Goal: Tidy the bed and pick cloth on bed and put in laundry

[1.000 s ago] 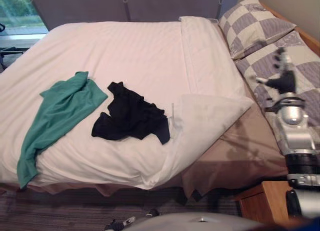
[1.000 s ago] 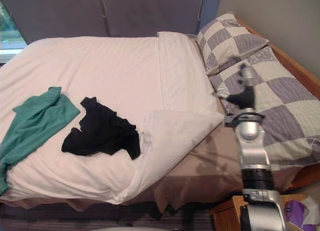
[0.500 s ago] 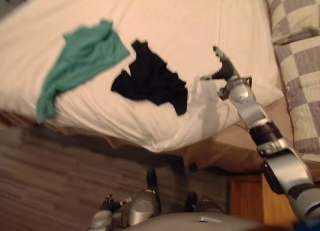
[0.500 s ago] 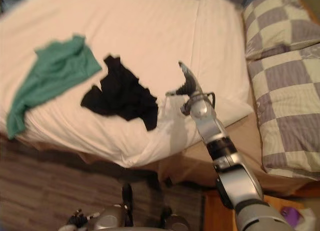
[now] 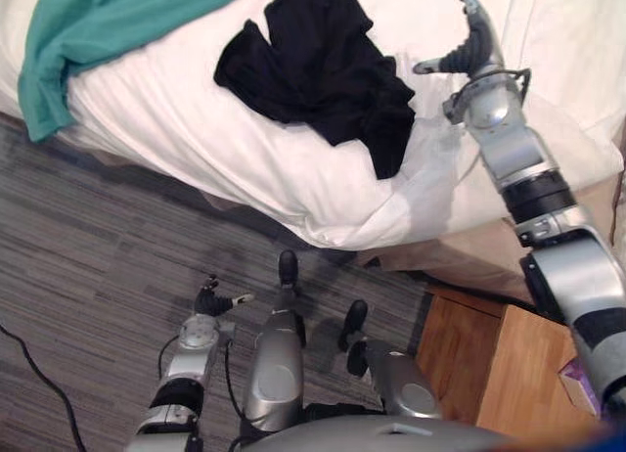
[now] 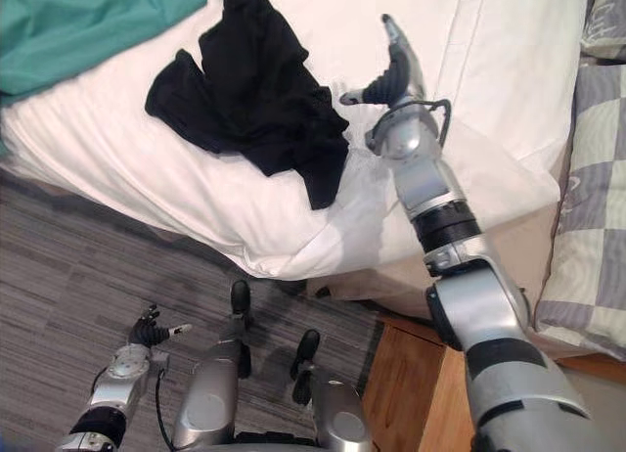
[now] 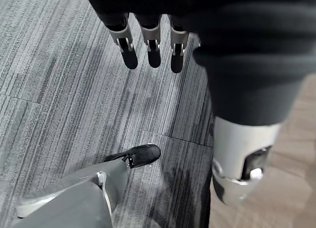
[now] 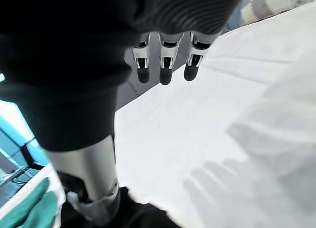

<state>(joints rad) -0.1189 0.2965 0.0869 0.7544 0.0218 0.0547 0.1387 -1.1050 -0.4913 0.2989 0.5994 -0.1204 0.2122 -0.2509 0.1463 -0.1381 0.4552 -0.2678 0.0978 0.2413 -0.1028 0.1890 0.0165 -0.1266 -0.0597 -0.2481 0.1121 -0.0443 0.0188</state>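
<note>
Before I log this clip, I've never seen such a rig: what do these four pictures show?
A two-armed humanoid robot looks down at a bed. Two pictures come from cameras on its head, two from its wrists, looking along each hand. On the white duvet lie a black cloth and a green cloth. The right hand hovers open above the duvet beside the black cloth; the left hand hangs open over the carpet. Neither holds anything.
</note>
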